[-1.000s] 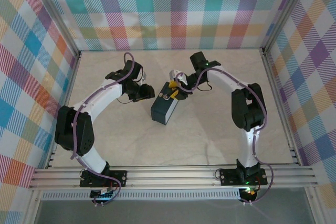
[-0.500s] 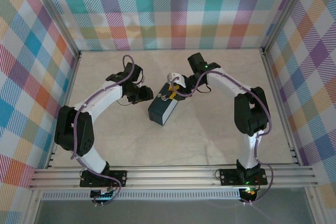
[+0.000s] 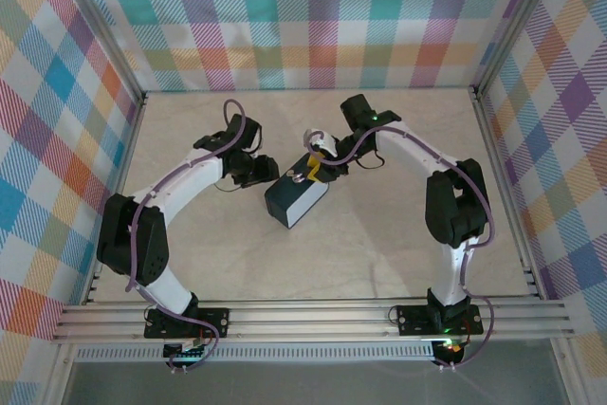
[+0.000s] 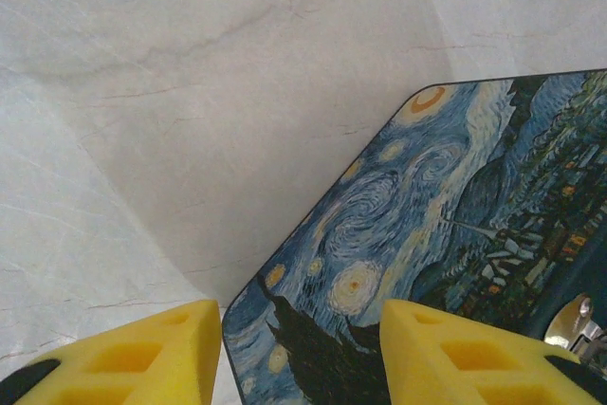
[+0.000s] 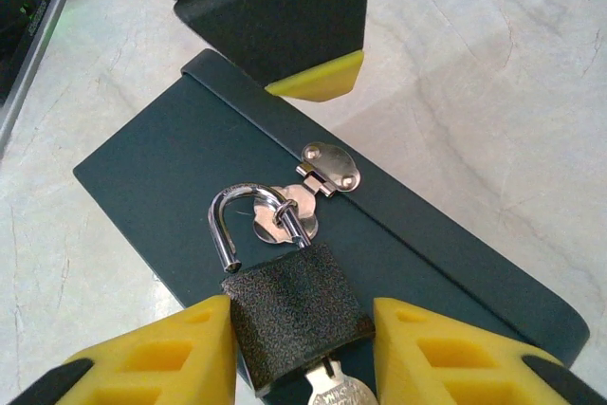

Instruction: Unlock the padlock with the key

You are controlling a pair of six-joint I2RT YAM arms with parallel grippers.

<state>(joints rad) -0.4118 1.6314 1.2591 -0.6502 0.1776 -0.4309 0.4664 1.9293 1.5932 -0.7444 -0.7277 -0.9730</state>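
Note:
In the right wrist view the padlock (image 5: 294, 315), a dark textured body with a silver shackle, lies on the dark box (image 5: 171, 168). One shackle leg is free of the body; the other passes through the box's silver hasp (image 5: 285, 215). The key (image 5: 340, 394) sticks in the bottom of the padlock, its silver head showing. My right gripper (image 5: 303, 329) holds the padlock body between its yellow fingers (image 5: 161, 358). My left gripper (image 4: 302, 329) is open astride the corner of the swirl-painted box (image 4: 446, 225).
The box (image 3: 294, 198) sits mid-table between both arms. A black finger with a yellow tip (image 5: 313, 73) of the left gripper is at the box's left edge. Plaid walls and metal rails (image 3: 313, 315) enclose the marble table (image 3: 379, 253).
The box has turned and slid slightly toward the near left. My right gripper followed it with the padlock, and the left gripper stayed at the box's left side.

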